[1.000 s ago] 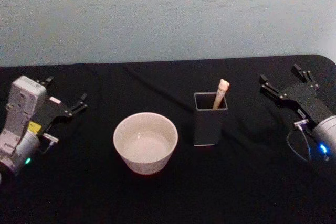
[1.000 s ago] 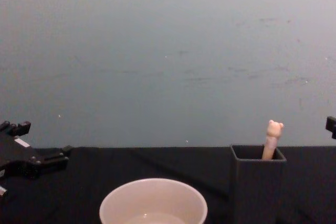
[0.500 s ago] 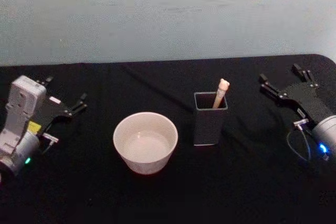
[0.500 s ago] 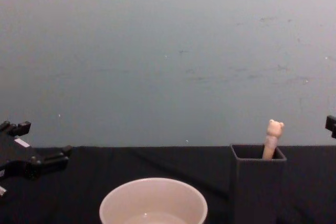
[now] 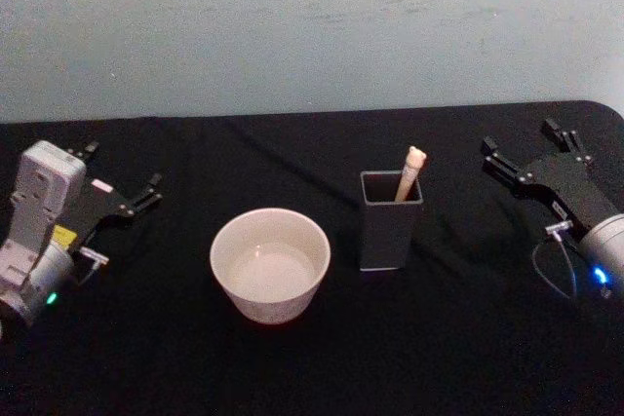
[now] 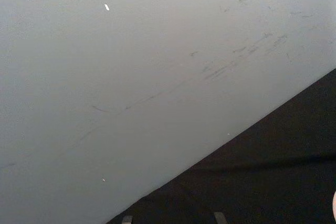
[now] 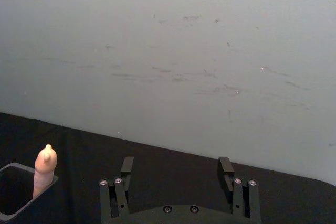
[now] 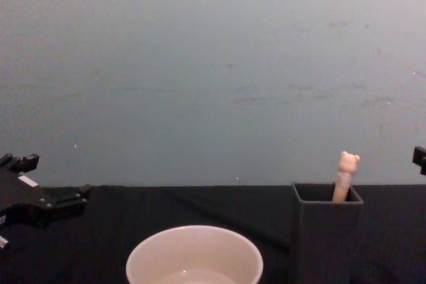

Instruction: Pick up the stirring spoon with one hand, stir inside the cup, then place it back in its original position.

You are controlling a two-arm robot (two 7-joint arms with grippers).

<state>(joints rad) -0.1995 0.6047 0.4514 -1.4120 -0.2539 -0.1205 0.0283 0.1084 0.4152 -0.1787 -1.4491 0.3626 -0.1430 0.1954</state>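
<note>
Both arms parked at the surface (image 5: 292, 367) edges: left hand (image 5: 122, 179) and right hand (image 5: 522, 151) released, fingers spread. Stirring spoon (image 5: 410, 171) stands in holder (image 5: 390, 221), beside cup (image 5: 270, 264).

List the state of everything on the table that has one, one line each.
stirring spoon: standing tilted in the holder, bear-head end up.
holder: upright, holding the spoon.
cup: upright, beside the holder, no spoon in it.
left tool: open, holding nothing, at the table's left side.
right tool: open, holding nothing, at the table's right side.
</note>
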